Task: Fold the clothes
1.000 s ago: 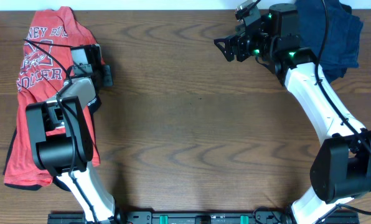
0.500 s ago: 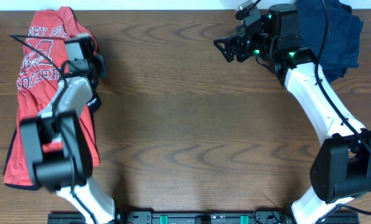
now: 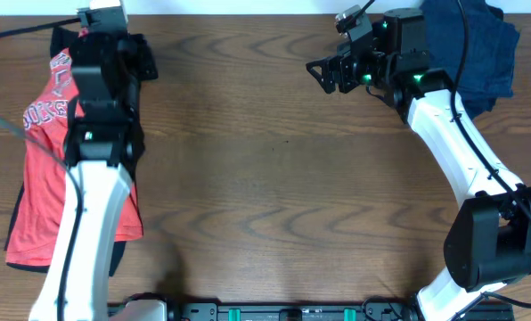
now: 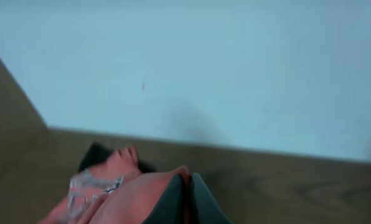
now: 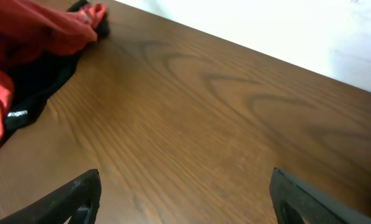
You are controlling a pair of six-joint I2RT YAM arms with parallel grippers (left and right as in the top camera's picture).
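The middle of the table (image 3: 274, 178) is bare wood from the near edge to the wall (image 3: 248, 5), open to either arm. Along the left side the red shirt (image 3: 38, 178) covers a long strip, and the left arm (image 3: 92, 205) stretches above it. The blue clothes (image 3: 484, 49) fill the far right corner, with the right arm (image 3: 453, 143) slanting just beside them. Ahead of the wide-spread right gripper (image 5: 185, 193) lies clear wood up to the shirt.

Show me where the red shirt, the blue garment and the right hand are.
red shirt (image 3: 36, 183), overhead view, its middle.
blue garment (image 3: 490, 49), overhead view, pile centre.
right hand (image 3: 317, 75), overhead view, between open fingertips.
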